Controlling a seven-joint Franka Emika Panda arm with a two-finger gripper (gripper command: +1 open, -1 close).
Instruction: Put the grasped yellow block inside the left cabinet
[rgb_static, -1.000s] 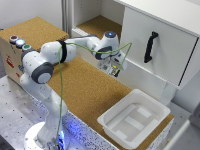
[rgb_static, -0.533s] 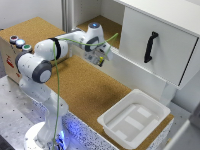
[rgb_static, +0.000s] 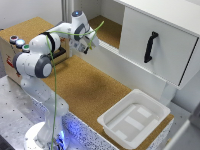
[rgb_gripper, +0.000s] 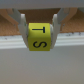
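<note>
Arm: base mounted at the exterior view's lower left, upper links folded, forearm stretched toward the open cabinet (rgb_static: 111, 30). Gripper (rgb_static: 90, 44): held at the low white front panel of that compartment, jaws clamped on the block (rgb_gripper: 40, 37), which is seen from the wrist as a yellow cube between two white fingers (rgb_gripper: 21, 25), black letters on its face. Block: in the grip, in front of the panel. Also noted: white-doored cabinet with black handle (rgb_static: 150, 47); white tray (rgb_static: 134, 120) on the cork table (rgb_static: 95, 92).
</note>
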